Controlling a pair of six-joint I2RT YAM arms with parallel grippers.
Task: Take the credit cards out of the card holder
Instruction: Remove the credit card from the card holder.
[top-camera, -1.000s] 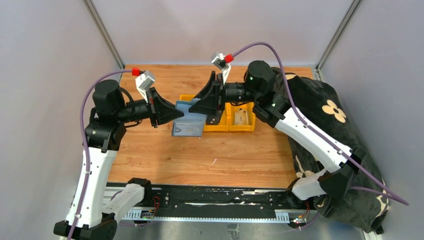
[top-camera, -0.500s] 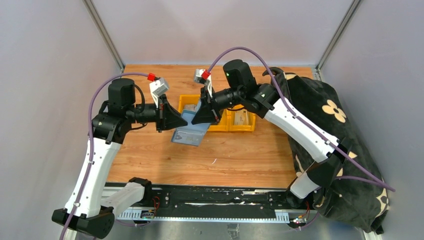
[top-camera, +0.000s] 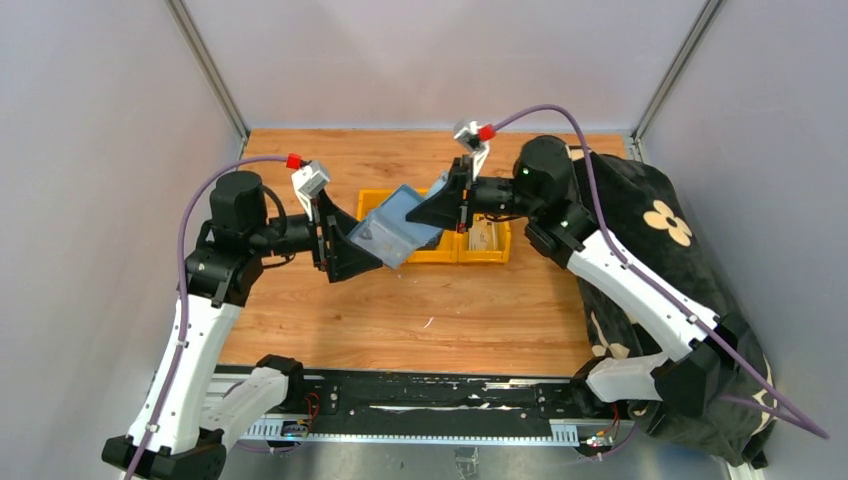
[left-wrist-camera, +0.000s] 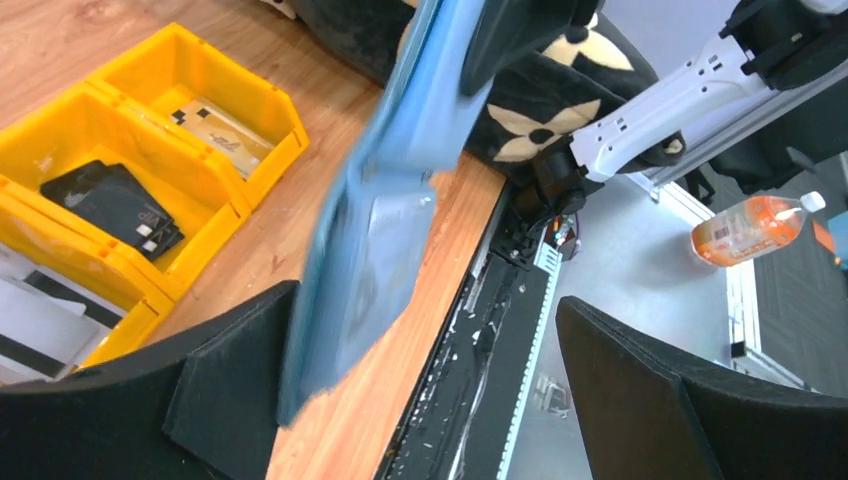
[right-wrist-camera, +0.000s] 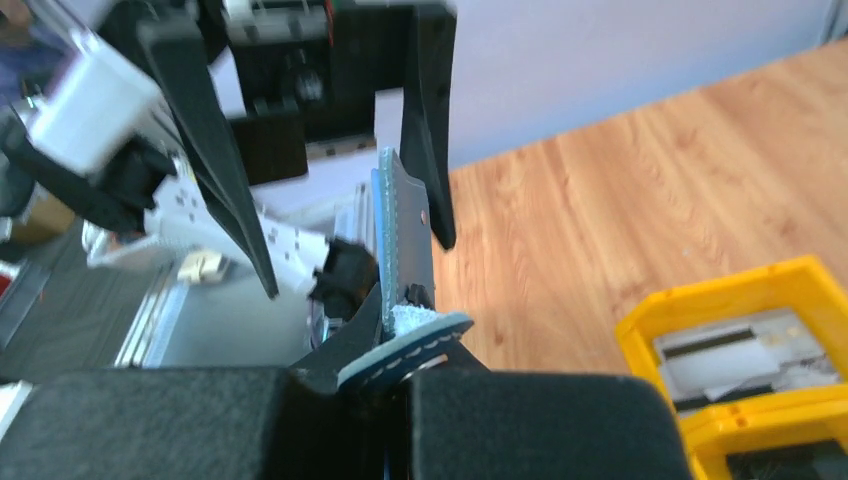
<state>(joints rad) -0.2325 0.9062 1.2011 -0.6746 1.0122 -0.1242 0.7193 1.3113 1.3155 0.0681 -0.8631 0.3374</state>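
The slate-blue card holder hangs tilted above the table, and my right gripper is shut on its far end. In the right wrist view the card holder runs edge-on away from my right gripper, its small tab bent over the jaws. My left gripper stands open around the holder's near end. From the left wrist, the card holder lies against one finger of my left gripper. Credit cards lie in the bins: a dark grey one, a pale one.
Yellow plastic bins stand side by side at mid-table, behind the holder. A black cloth with pale flowers covers the right edge of the table. An orange bottle stands on the grey metal surface past the table's front rail.
My left gripper has opened and let go of the holder. My right gripper has shut on the holder's far end and drawn it to the right.
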